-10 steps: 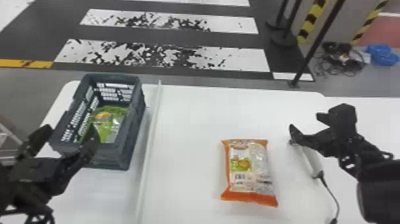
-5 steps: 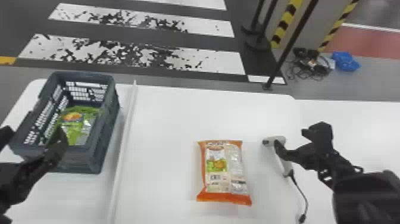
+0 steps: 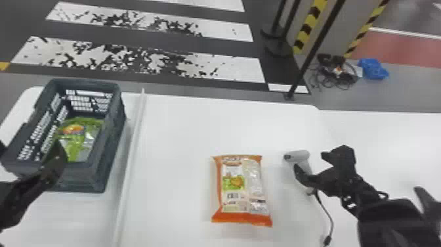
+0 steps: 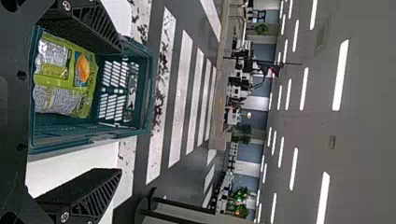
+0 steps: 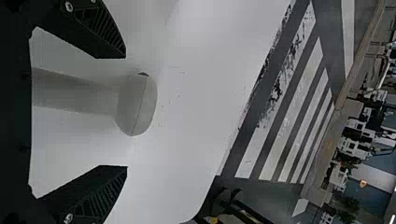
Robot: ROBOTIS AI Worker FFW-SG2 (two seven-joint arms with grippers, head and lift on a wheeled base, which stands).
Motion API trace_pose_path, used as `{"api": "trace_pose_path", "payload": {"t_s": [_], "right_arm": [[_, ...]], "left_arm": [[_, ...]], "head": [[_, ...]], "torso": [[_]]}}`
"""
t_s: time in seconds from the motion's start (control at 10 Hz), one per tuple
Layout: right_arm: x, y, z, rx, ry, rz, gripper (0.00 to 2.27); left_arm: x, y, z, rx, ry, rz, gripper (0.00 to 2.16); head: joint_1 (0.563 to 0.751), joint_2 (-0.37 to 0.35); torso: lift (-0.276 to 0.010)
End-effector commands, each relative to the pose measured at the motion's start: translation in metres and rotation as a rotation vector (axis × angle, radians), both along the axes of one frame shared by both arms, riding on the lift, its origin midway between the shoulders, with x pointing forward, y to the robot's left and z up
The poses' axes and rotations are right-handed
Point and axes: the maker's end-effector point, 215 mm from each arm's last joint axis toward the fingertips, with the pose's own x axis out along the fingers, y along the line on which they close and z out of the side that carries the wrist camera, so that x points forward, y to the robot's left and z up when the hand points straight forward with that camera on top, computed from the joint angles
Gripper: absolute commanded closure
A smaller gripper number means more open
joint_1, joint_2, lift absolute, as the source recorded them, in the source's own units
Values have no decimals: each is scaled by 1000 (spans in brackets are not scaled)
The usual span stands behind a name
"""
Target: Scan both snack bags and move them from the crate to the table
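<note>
Right gripper (image 5: 126,112) (released, two o'clock): centre your grip on the white pistol-shaped plastic scanner (image 3: 302,156); left gripper (image 4: 121,109) (released, ten o'clock): stay still near the flat green plastic bag (image 3: 78,143).

Far ahead you have a worn crosswalk (image 3: 229,67); to the right, a black pole (image 3: 314,49), yellow-and-black striping (image 3: 309,26), then tangled cables (image 3: 341,71) beside a blue bundle (image 3: 374,69) on the floor (image 3: 400,92).
</note>
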Motion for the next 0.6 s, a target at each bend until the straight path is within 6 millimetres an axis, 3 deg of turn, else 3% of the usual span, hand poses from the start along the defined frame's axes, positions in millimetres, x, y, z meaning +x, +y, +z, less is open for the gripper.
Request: {"api": "trace_pose_path", "payload": {"t_s": [0.0, 0.1, 0.3, 0.5], "right_arm": [[-1, 5, -11, 7, 24, 12, 157], [-2, 11, -18, 1, 45, 33, 475], [-3, 8, -26, -10, 76, 33, 1605], [-5, 2, -33, -16, 108, 11, 2138]], "left_arm": [[0, 0, -1, -1, 1, 1, 90], [0, 0, -1, -1, 1, 1, 90], [0, 0, -1, -1, 1, 2, 90], [0, 0, -1, -3, 1, 2, 90]], "head": [[695, -178], [695, -173], [695, -163], [695, -164]], "torso": [[-37], [-37], [-37], [-37]]}}
